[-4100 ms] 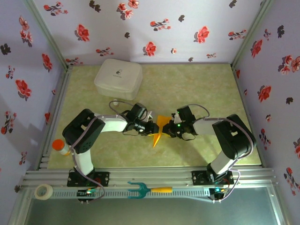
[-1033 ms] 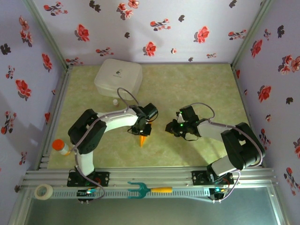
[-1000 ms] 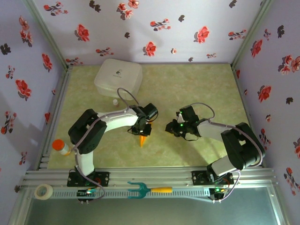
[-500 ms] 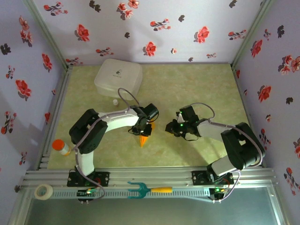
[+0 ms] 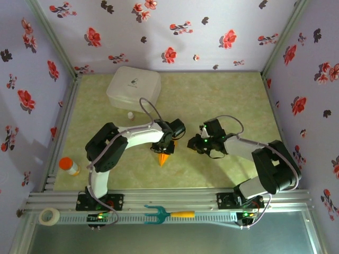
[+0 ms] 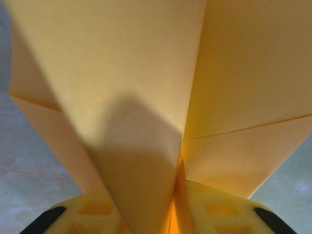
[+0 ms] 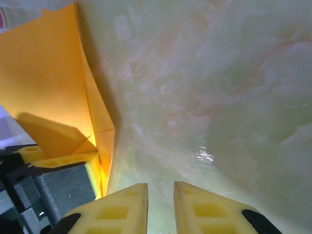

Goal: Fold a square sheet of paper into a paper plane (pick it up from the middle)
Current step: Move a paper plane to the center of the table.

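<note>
The paper plane [image 5: 164,157] is orange-yellow folded paper, its point aimed at the near edge of the table. My left gripper [image 5: 167,146] sits over its wide end. In the left wrist view the folded wings [image 6: 146,73] fan out ahead and the centre crease runs down between my left gripper's [image 6: 178,191] yellow fingers; a flap hides how far apart they stand. My right gripper [image 5: 192,143] waits a little to the right, apart from the paper. In the right wrist view the right gripper [image 7: 161,195] is narrowly open over bare table, with the plane [image 7: 44,83] at the left.
A white lidded box [image 5: 133,87] stands at the back left, with a small white piece [image 5: 130,114] in front of it. An orange-capped bottle [image 5: 67,165] is by the left rail. A tape roll [image 5: 49,215] and a teal fork tool [image 5: 164,214] lie on the front rail.
My left arm has shifted slightly to the right with the plane still under its gripper. The right arm has stayed where it was.
</note>
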### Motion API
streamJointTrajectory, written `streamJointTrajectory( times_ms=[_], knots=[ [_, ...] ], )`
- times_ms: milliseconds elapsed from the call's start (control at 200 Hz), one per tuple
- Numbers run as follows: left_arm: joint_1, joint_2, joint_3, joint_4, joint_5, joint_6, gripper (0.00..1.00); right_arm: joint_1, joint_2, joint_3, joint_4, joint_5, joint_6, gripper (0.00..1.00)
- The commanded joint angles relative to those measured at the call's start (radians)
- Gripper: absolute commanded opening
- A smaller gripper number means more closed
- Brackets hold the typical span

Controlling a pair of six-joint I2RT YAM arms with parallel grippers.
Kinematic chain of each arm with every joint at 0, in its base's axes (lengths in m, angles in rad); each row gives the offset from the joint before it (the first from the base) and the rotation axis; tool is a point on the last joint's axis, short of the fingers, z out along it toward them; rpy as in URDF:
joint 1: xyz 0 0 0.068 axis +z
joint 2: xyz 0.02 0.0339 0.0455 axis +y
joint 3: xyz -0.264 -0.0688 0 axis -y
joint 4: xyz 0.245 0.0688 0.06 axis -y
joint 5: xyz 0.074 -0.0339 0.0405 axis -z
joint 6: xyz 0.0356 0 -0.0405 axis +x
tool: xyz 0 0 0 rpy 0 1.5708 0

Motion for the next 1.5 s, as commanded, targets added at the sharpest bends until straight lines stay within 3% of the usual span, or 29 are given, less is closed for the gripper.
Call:
streamJointTrajectory(
  times_ms=[0, 615, 1495],
  knots=[
    [-0.011, 0.089, -0.032, -0.003, 0.011, -0.045, 0.30, -0.015, -0.026, 0.004, -0.025, 0.016, -0.021, 0.22],
    [-0.011, 0.103, 0.003, -0.057, 0.026, -0.140, 0.37, -0.058, -0.086, -0.022, -0.006, -0.020, -0.028, 0.23],
    [-0.002, -0.085, 0.053, -0.089, -0.049, -0.158, 0.41, -0.076, -0.130, 0.022, -0.088, 0.006, -0.049, 0.24]
  ],
)
